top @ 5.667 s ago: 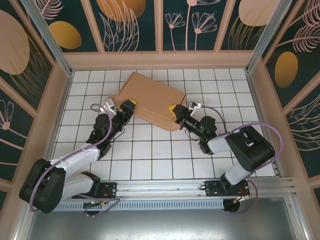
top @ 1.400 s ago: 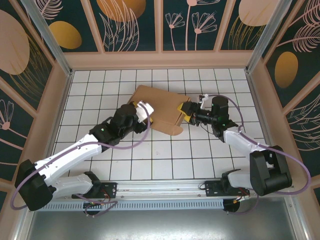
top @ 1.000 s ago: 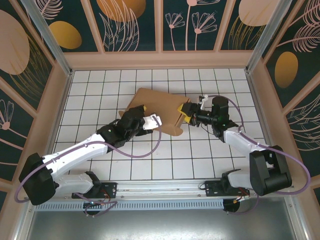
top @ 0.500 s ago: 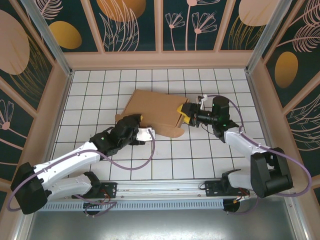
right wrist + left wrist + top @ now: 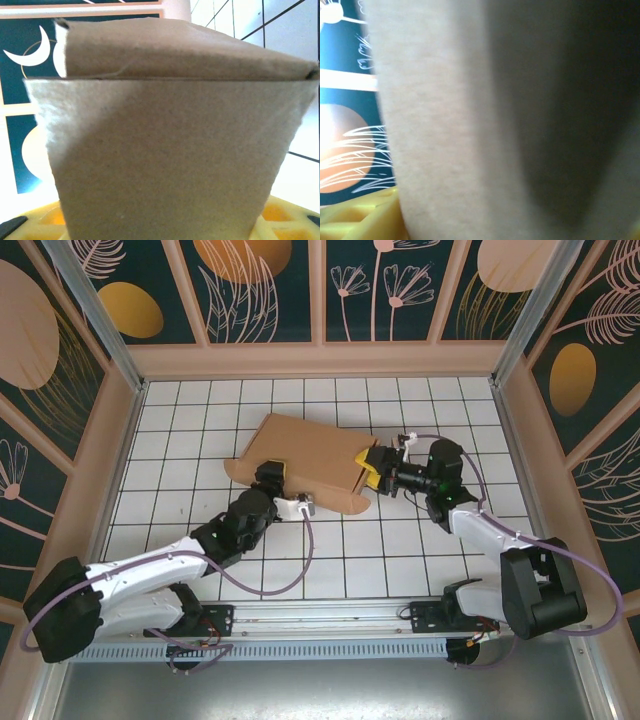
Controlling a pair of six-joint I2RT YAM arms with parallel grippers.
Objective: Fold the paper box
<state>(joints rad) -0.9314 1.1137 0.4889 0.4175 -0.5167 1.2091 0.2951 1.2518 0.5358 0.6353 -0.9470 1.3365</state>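
The paper box [image 5: 310, 452] is a brown cardboard mailer held askew above the white tiled floor, with its lid down and a rounded flap [image 5: 352, 503] sticking out at the front right. My left gripper [image 5: 272, 474] is pressed against the box's near long edge, one yellow finger [image 5: 275, 462] lying over the cardboard. In the left wrist view blurred cardboard [image 5: 470, 125] sits right at the lens, a yellow finger [image 5: 360, 220] beside it. My right gripper [image 5: 372, 468] is against the box's right end. Its wall [image 5: 165, 160] stands face-on between spread yellow fingers [image 5: 35, 222].
Wooden-framed walls with dark floral panels [image 5: 265, 285] close in the tiled floor on three sides. An aluminium rail [image 5: 330, 625] with both arm bases runs along the near edge. Bare tiles [image 5: 350, 560] lie in front of the box, between the arms.
My left arm has swung from the box's left end round to its near edge. The box's left corner has shifted slightly. The right gripper has stayed at the right end.
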